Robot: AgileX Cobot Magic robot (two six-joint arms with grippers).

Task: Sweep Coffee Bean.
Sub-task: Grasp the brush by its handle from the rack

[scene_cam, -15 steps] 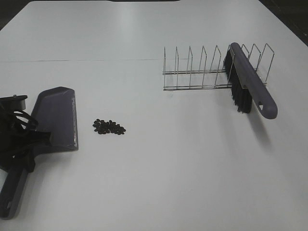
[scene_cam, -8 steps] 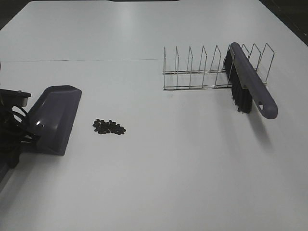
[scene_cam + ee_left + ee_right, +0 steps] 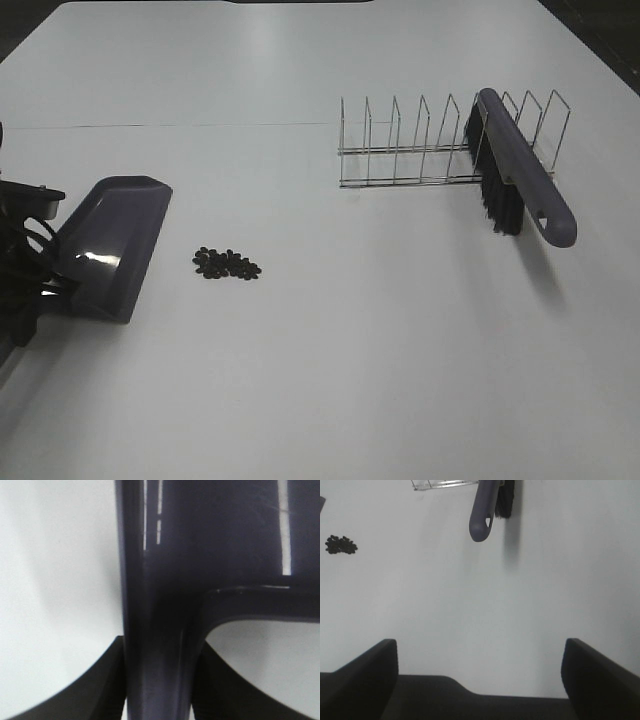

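The coffee beans (image 3: 227, 264) lie in a small dark patch on the white table; they also show in the right wrist view (image 3: 341, 545). The purple dustpan (image 3: 110, 245) is just left of them, tilted up. My left gripper (image 3: 22, 290) is shut on the dustpan's handle (image 3: 155, 630), with a finger on either side (image 3: 100, 695). The purple brush (image 3: 520, 175) leans in the wire rack (image 3: 400, 150) at the right, bristles down; its handle end shows in the right wrist view (image 3: 484, 510). My right gripper (image 3: 480, 680) is open and empty, well short of the brush.
The wire rack stands at the back right of the white table (image 3: 350, 350). The table's left edge is close to the left arm. A faint seam line (image 3: 200, 125) crosses the table behind the dustpan.
The dustpan has been lifted off the table and tipped up; its long handle has left the lower left of the view. The beans and brush have not moved.
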